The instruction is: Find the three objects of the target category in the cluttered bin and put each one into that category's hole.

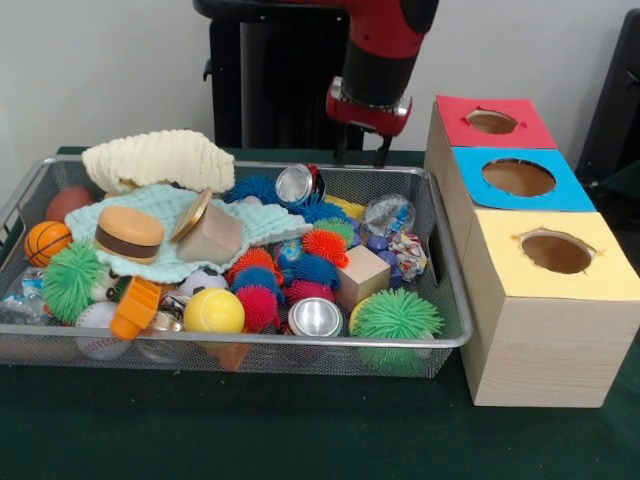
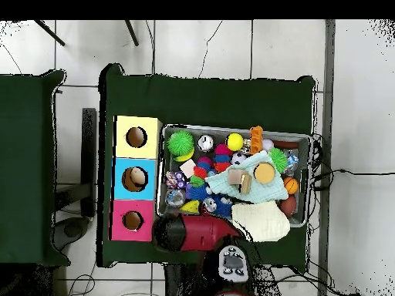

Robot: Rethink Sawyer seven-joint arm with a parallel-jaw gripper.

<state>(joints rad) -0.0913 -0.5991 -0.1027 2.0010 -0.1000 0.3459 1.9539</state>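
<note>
fingers [image 1: 362, 153] look apart and empty, hanging behind the far rim of the wire bin [image 1: 448, 300], which sits on the green worktop [image 1: 300, 430] crammed with spiky balls, a toy burger [image 1: 129, 233] and cloths, just beside the box [image 1: 540, 290] with red, blue and yellow holes

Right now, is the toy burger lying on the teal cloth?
Yes, the burger rests on top of the teal cloth in the bin's left half in the front view.
</note>
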